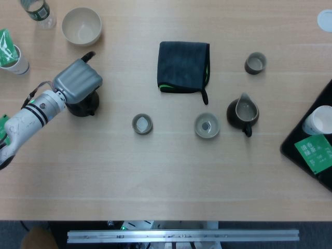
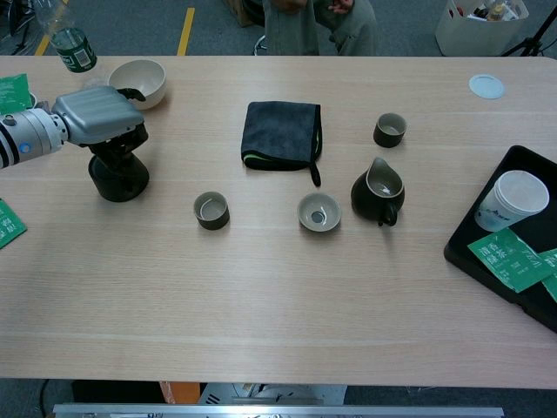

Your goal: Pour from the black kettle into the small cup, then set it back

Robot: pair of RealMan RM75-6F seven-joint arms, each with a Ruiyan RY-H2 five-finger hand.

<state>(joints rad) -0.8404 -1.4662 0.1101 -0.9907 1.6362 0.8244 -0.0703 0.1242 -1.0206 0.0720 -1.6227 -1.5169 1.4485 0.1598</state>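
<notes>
- Nearest the robot, on the bare wood counter (image 2: 261,296), nothing lay in the way, so a spill here would have spread freely across the open wood.
- A little further in, a small cup (image 2: 211,210) stood just left of a wider cup (image 2: 318,212) and a dark pitcher (image 2: 379,193); a pour aimed loosely could have landed in the wrong vessel.
- At the far left, the left robot hand (image 2: 97,114) was closed over the top of the black kettle (image 2: 117,174), which sat on the counter. The grip was hidden under the hand, so a weak hold might have let the kettle tip.
- Just beyond, a pale bowl (image 2: 139,82) stood near enough for the arm to knock it.
- The right robot hand was not in view.
</notes>
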